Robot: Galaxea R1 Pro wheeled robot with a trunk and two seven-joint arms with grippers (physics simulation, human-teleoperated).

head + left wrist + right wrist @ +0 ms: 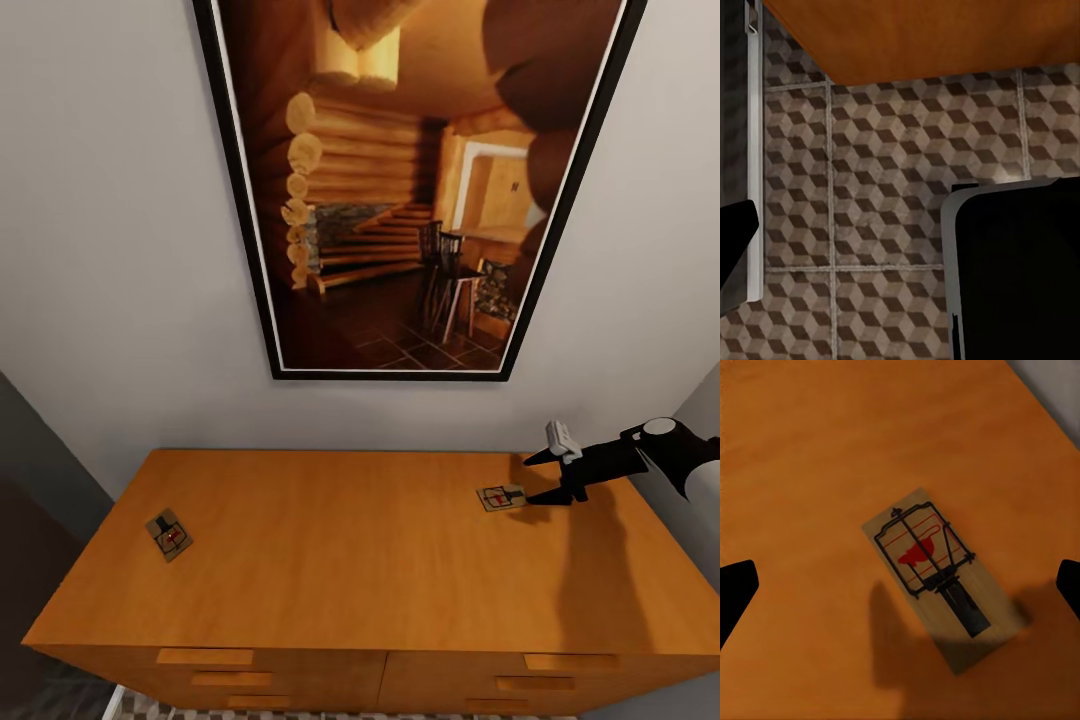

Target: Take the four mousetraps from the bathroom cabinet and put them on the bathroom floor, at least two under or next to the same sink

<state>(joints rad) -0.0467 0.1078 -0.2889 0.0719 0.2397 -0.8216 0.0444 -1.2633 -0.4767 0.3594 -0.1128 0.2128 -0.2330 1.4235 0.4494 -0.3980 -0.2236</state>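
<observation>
Right pincer open over a trap near the cabinet top's right end.

The right pincer is spread wide, holding nothing, just right of the near trap. From the wrist, that trap lies slantwise between the two tips. The other trap sits by the left edge of the cabinet. I cannot tell whether the left pincer is wide or narrow.

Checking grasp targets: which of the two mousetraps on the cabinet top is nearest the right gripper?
The mousetrap near the cabinet's right end, just beside the open right gripper. The other mousetrap lies far off near the left edge.
</observation>
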